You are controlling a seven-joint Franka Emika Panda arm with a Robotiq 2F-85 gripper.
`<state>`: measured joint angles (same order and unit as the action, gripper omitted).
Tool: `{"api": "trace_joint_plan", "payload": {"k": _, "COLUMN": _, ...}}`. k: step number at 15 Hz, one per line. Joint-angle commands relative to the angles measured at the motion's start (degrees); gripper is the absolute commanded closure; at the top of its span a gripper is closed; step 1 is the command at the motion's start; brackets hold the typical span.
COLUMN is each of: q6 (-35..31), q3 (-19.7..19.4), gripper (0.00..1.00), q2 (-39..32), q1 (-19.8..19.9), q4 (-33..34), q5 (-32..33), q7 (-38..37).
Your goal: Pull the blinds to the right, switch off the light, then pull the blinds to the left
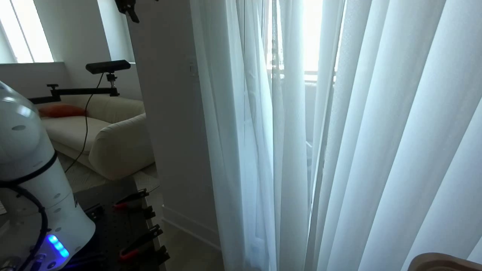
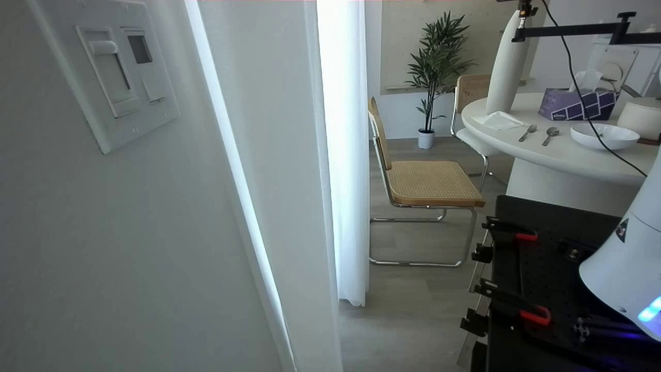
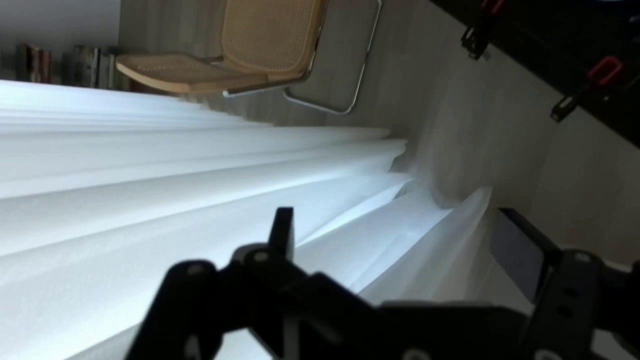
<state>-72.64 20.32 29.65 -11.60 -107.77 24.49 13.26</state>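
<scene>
The blinds are a white, slightly sheer pleated curtain (image 1: 376,150), hanging in folds with a brighter gap near the middle. The curtain also shows in an exterior view (image 2: 343,155) and fills much of the wrist view (image 3: 175,200). The light switch plate (image 2: 126,77), white with a slider and a rocker, is on the wall beside the curtain. A small faint wall plate (image 1: 193,70) shows by the curtain's left edge. No lamp is in view. My gripper (image 3: 400,235) is open, with curtain folds behind and between its fingers; contact is unclear. Its tip (image 1: 130,9) shows at the top edge.
A black base table (image 2: 542,268) with red-and-black clamps (image 1: 141,241) stands beside the robot arm (image 1: 30,150). A cane chair (image 2: 434,183), a round table (image 2: 557,150) and a cream sofa (image 1: 120,146) stand around. A brown chair back (image 1: 440,261) shows at the lower right.
</scene>
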Motion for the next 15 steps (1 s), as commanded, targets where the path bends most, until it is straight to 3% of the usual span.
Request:
{"api": "trace_joint_plan", "payload": {"k": 1, "q6": 9.19, "q3": -3.96, "gripper": 0.00, "q2": -6.21, "q1": -0.67, "q4": 9.11, "q5": 0.08, "q7": 4.10}}
{"api": "trace_joint_plan", "payload": {"k": 5, "q6": 13.19, "q3": -9.14, "gripper": 0.00, "q2": -8.74, "q1": -0.90, "q4": 14.89, "q5": -1.92, "q7": 9.66}}
{"api": "trace_joint_plan", "payload": {"k": 10, "q6": 11.64, "q3": -15.37, "gripper": 0.00, "q2": -9.15, "q1": 0.00, "q4": 18.92, "q5": -6.01, "q7": 14.70}}
{"api": "trace_joint_plan", "payload": {"k": 12, "q6": 10.66, "q3": -17.05, "gripper": 0.00, "q2": -8.90, "q1": 0.22, "q4": 19.36, "q5": -7.39, "q7": 15.43}}
{"api": "trace_joint_plan", "payload": {"k": 15, "q6": 10.69, "q3": -16.28, "gripper": 0.00, "q2": -7.89, "q1": 0.16, "q4": 17.42, "q5": -5.84, "q7": 14.00}}
